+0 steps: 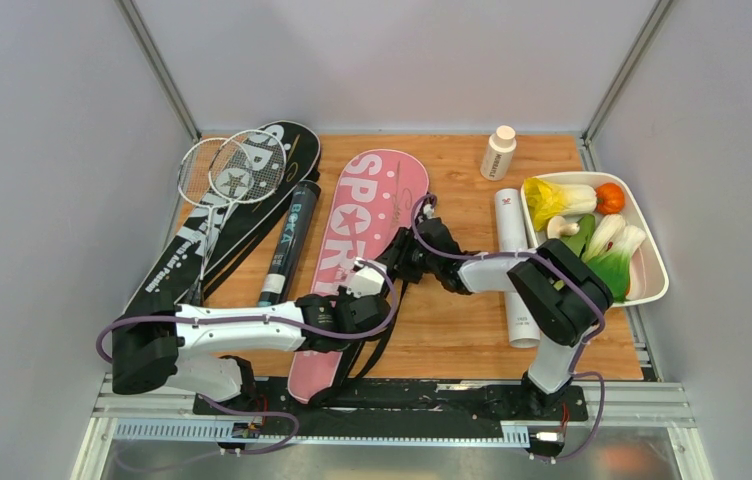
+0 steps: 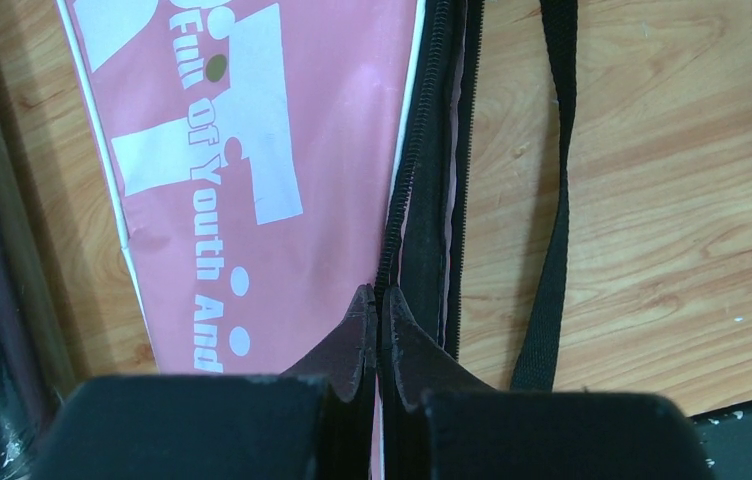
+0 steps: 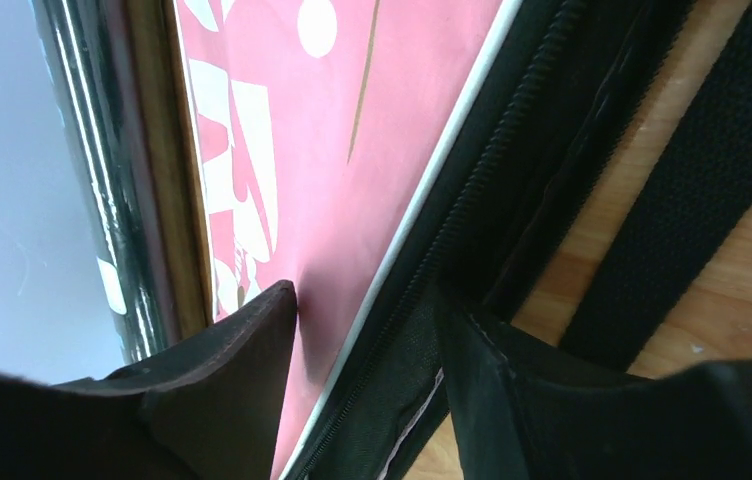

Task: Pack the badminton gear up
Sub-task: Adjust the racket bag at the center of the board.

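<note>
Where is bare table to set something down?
Bare wood between pink bag and white tube, just short of the bottle; more between the bag's strap and the tube's near end. Crowded: left side (black bag, rackets, black tube) and right edge (tray).

The wooden tabletop (image 1: 452, 330) carries six things. At the far left a black bag (image 1: 297, 150) marked "SPORT" lies slantwise, its wide end at the far edge. Just beside it on the right lies a black tube (image 1: 287, 245), lengthwise from far to near. Next comes a pink bag (image 1: 352, 215), also marked "SPORT", reaching from the far middle to the near edge; its black strap (image 2: 555, 240) lies on the bare wood along its right side. Further right lies a white tube (image 1: 509, 225), with a small white bottle (image 1: 498, 153) upright beyond it. A white tray (image 1: 654, 250) sits at the right edge.
</note>
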You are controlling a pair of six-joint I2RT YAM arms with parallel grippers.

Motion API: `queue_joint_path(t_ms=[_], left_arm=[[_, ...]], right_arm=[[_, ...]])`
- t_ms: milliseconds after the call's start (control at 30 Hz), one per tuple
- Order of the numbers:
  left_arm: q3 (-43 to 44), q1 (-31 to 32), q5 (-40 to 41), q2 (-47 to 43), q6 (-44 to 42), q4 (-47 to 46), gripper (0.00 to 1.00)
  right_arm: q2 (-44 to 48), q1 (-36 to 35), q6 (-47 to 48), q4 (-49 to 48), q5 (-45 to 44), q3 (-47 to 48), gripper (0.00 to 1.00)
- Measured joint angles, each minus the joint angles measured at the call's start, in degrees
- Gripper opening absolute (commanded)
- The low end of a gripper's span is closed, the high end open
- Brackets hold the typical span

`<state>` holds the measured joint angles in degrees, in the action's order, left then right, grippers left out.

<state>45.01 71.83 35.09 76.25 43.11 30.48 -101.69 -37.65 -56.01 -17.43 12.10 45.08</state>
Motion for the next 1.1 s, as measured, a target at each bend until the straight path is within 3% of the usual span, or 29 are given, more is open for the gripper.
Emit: queue_joint_path(t_ms=[67,133,167,233,300,733,900,967,1067,1100], left_arm=[[-0.35,0.00,-0.24,0.00,0.00,-0.44,0.00],[-0.72,0.00,-0.72,0.00,-0.11,-0.96,0.04],[-0.79,0.00,-0.92,0.00,-0.20,-0.92,0.17],[-0.83,0.00,-1.36,0.00,-1.20,-0.92,0.35],[-0.83,0.00,-1.70,0.00,-2.89,-0.79,0.43],[-1.81,0.13,-2.73,-3.78,-11.67,-2.40,0.73],[-5.92,0.20,-3.17,-8.70,-11.45,-5.14,0.69],[-7.28,0.20,-2.93,-9.09,-10.62,-5.49,0.61],[-9.18,0.20,-2.08,-9.09,-9.16,-5.66,0.34],[-9.68,0.20,-1.86,-9.11,-8.83,-5.90,0.29]], right_arm=[[-0.09,-0.81,-0.72,-0.35,-1.38,0.07,0.22],[-0.24,-1.84,-2.14,-0.83,-2.45,0.04,0.06],[-0.22,-2.14,-2.56,-1.16,-2.78,0.02,0.02],[-0.09,-2.43,-3.15,-1.66,-3.06,0.09,0.00],[0.48,-2.43,-3.28,-0.24,-3.19,0.68,0.00],[5.62,-4.17,-10.84,8.59,-3.39,11.32,0.00],[5.51,-4.22,-13.38,11.39,-4.13,13.66,0.01],[5.33,-4.22,-13.49,11.65,-4.35,13.94,0.17],[5.01,-4.22,-11.96,13.22,-5.03,14.53,0.38],[4.94,-4.22,-11.17,13.81,-5.27,14.69,0.43]])
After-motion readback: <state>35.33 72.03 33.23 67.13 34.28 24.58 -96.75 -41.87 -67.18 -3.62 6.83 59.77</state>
